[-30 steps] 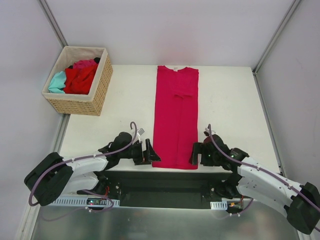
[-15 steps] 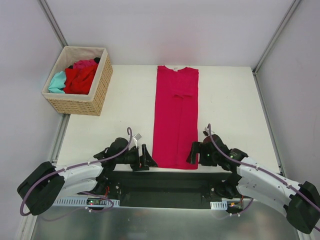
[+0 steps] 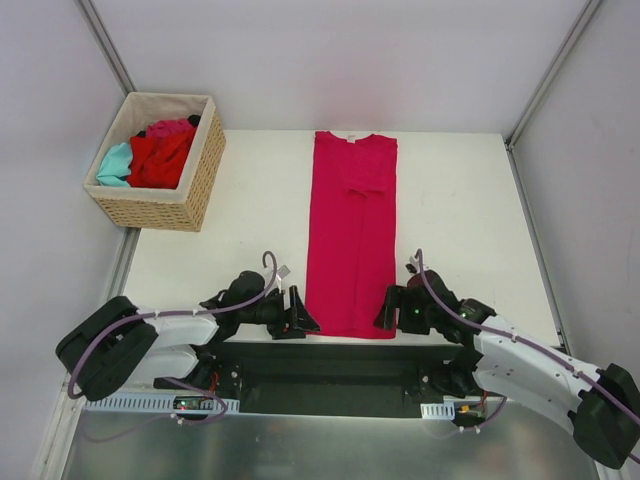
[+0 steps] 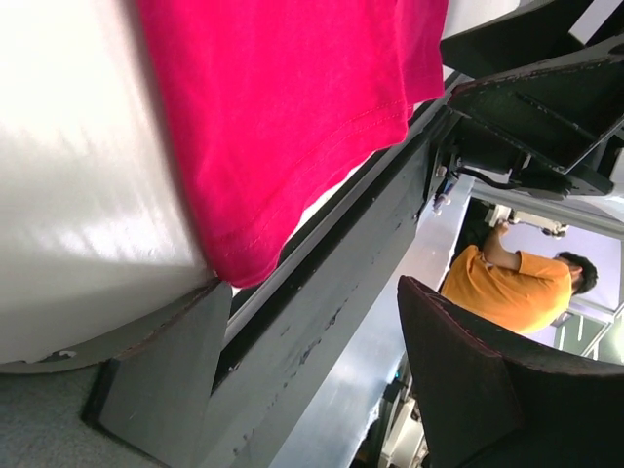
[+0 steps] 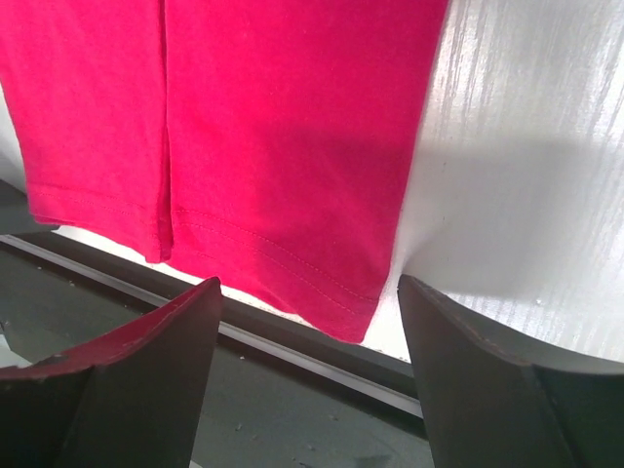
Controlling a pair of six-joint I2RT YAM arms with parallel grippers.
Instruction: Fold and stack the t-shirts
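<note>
A magenta-pink t-shirt (image 3: pixel 350 235), folded lengthwise into a long strip, lies flat down the middle of the white table, its hem at the near edge. My left gripper (image 3: pixel 301 316) is open at the hem's left corner (image 4: pixel 234 258), and that corner lies just past one fingertip (image 4: pixel 180 336). The right gripper (image 3: pixel 386 309) is open at the hem's right corner (image 5: pixel 356 310), which lies just beyond the gap between its fingers. Neither holds cloth. More t-shirts, red (image 3: pixel 160 158), teal (image 3: pixel 115 163) and pink (image 3: pixel 170 127), are bunched in the basket.
A tan wicker basket (image 3: pixel 198 180) stands at the table's far left corner. A black base rail (image 3: pixel 330 375) runs along the table's near edge under both grippers. In the left wrist view a person in an orange shirt (image 4: pixel 507 288) shows beyond the table.
My left gripper is still at the hem's left corner. Both pairs of jaws have narrowed a little. The right arm has barely moved, and the shirt lies as before.
</note>
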